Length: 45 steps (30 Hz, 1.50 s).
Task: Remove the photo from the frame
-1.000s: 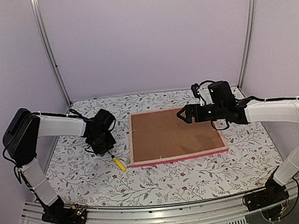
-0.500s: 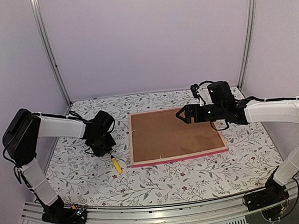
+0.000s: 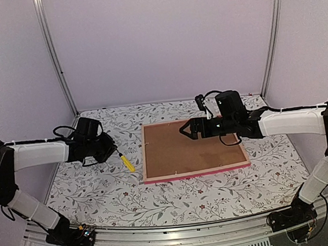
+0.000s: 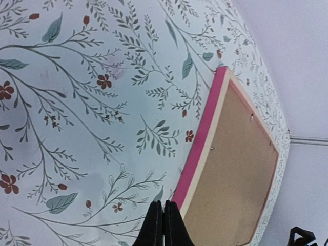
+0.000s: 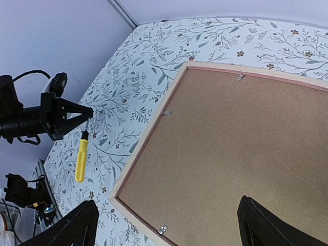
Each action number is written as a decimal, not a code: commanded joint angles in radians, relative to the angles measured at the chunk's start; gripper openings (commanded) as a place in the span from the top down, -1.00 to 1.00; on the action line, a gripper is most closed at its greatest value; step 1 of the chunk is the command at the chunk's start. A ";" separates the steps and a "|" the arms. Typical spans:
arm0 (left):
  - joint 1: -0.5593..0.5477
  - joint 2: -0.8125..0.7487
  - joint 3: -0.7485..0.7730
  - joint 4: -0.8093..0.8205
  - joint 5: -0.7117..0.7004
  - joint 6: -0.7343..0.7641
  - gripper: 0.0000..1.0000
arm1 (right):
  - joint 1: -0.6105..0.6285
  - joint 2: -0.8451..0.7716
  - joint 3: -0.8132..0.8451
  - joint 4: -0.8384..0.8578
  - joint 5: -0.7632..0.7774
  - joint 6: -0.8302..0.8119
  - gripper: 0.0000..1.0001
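Pink frame [image 3: 198, 173] face-down, long axis left to right

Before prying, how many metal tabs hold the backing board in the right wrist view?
3 metal tabs: one on the top edge, one on the left edge, one on the lower edge near the corner. More may lie outside the view.

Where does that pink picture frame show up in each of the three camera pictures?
Top external: frame at picture centre, back up.
Left wrist: frame at lower right, slanted.
Right wrist: frame fills the right side.
Shared landmark: brown backing board.
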<state>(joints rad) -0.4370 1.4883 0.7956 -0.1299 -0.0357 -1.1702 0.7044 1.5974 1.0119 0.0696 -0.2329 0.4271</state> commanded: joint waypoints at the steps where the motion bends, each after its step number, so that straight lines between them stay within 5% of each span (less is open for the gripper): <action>1: 0.024 -0.077 -0.115 0.382 0.119 -0.102 1.00 | 0.033 0.021 0.049 0.057 -0.046 0.031 -0.95; 7: 0.023 -0.120 -0.270 0.870 0.153 -0.214 1.00 | 0.087 0.026 0.075 0.130 -0.084 0.080 -0.95; 17: 0.018 -0.094 -0.360 1.302 0.194 -0.305 1.00 | 0.133 0.124 0.135 0.301 -0.204 0.237 -0.93; 32: -0.032 0.027 -0.374 1.628 0.235 -0.369 1.00 | 0.232 0.302 0.308 0.407 -0.306 0.380 -0.76; 39: -0.034 0.028 -0.364 1.644 0.273 -0.353 1.00 | 0.233 0.318 0.322 0.398 -0.380 0.381 -0.45; 45: -0.041 0.044 -0.348 1.651 0.305 -0.356 1.00 | 0.232 0.335 0.350 0.369 -0.439 0.364 -0.38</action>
<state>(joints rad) -0.4614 1.5146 0.4309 1.4322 0.2287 -1.5265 0.9360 1.9064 1.3170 0.4480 -0.6079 0.8032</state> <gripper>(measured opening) 0.019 0.701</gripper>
